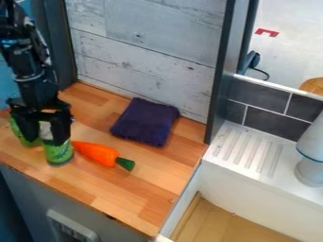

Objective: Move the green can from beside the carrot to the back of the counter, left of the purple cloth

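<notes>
Two green items stand or lie at the left of the wooden desk [145, 189], both partly covered by the black end effector [44, 128]. Its two fingers hang down, spread well apart, and it appears to have hold of nothing, though the view is poor there. The green can [58, 154] shows its lower part below the finger on the picture's right; a pale patch, probably more of the can, shows between the fingers. Whether either finger touches it, I cannot tell. Behind the other finger, the second green item [18, 131] is too hidden to name. The arm comes in from the upper left, its upper part cut off.

An orange toy carrot [97, 153] lies just beside the can, its broad green end [125, 163] pointing away from it; the thin end meets the can's outline. Farther back, near the pale plank wall [145, 61], lies a folded dark purple cloth [146, 122].

At right, a ribbed white drainer [249, 151] carries a white object [310, 160] cut off by the edge. Behind the dark tiles [268, 124] are a cropped round wooden piece [312, 85] and a dark item with a cord [251, 60], hard to identify.
</notes>
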Tool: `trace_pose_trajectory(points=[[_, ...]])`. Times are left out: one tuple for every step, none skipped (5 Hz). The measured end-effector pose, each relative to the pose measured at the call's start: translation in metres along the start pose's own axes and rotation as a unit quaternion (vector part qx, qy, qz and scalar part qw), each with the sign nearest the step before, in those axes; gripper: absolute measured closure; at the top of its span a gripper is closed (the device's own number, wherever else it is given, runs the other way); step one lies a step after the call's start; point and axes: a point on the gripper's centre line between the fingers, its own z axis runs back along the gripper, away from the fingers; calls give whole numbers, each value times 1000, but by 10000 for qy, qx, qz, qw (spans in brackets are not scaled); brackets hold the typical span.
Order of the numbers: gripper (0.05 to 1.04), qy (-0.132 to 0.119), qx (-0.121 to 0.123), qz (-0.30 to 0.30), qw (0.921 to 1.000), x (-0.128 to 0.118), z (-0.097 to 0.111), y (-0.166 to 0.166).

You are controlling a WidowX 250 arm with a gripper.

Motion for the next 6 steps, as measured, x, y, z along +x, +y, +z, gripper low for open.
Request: trace_pose_trajectory(points=[[220,-22,6,30,10000,1,0,0],[220,-22,32,35,10000,1,1,1],[220,-34,-17,25,10000,-1,11,-4],[220,-267,7,-161,9995,1,42,-25],[220,-386,-166,-125,9990,14,65,-47],[220,-385,-231,-47,9990,40,71,-55]])
